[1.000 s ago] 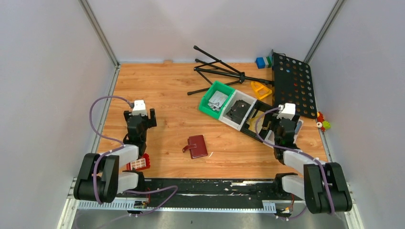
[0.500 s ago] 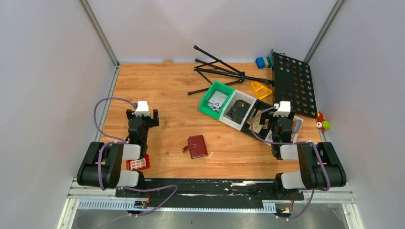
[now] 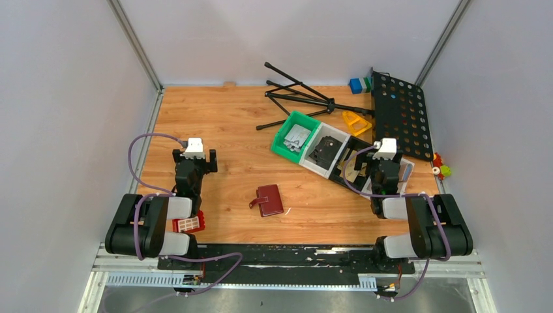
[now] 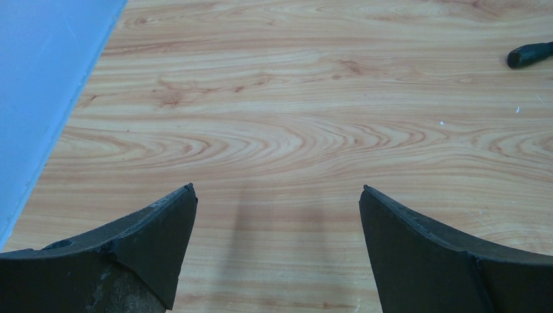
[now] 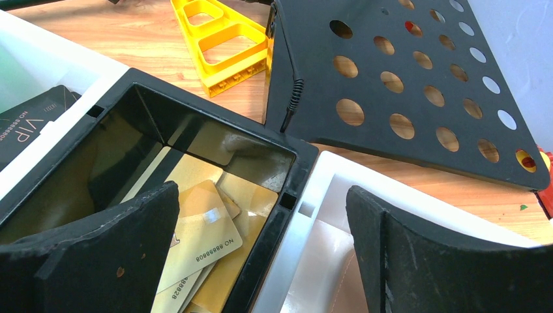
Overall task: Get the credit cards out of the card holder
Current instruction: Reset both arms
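The card holder (image 3: pixel 269 200), closed as it seems, lies on the surface (image 3: pixel 228 124) at 4 o'clock from the left gripper (image 4: pixel 277 195), which stands wide open and empty, like the right gripper (image 5: pixel 262 190).

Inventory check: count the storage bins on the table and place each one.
4, in one diagonal row: green bin at the left end, then white bin, black bin, and second white bin at the right end, partly hidden from above.
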